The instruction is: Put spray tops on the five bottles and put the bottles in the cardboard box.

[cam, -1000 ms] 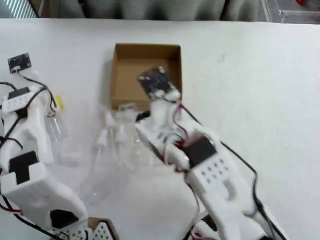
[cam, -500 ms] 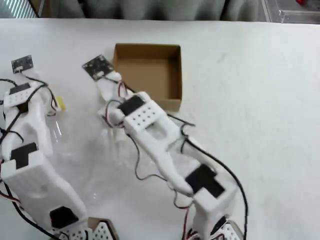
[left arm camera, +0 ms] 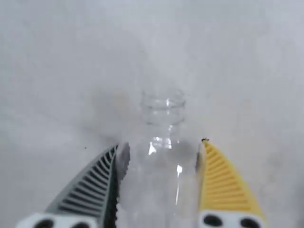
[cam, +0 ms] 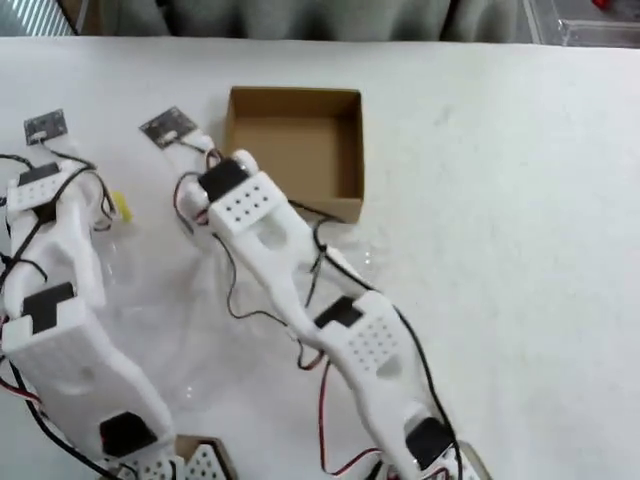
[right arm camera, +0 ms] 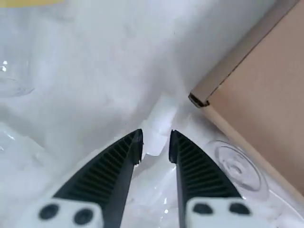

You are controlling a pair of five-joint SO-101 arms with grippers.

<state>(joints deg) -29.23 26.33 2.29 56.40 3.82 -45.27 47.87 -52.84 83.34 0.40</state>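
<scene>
Jaws: left gripper (left arm camera: 161, 145) had its grey and yellow pair clamped on the shoulders of a clear, uncapped plastic bottle (left arm camera: 162, 108); right gripper (right arm camera: 155, 137) had its black pair narrowly apart over a white plastic spray top (right arm camera: 159, 118).
Bottle: held at the left of the white table (cam: 520, 200), left of the brown cardboard box (cam: 293, 95), neck open.
Step in hand: apparently picking up the spray top; a centred, square grip would let it meet the neck straight.
Edges: a corner of the box's left wall lay near the right gripper, with a second clear bottle (right arm camera: 235, 166) just beside the front wall.
Room: open table lay right of the box; the space between the arms was crowded.
</scene>
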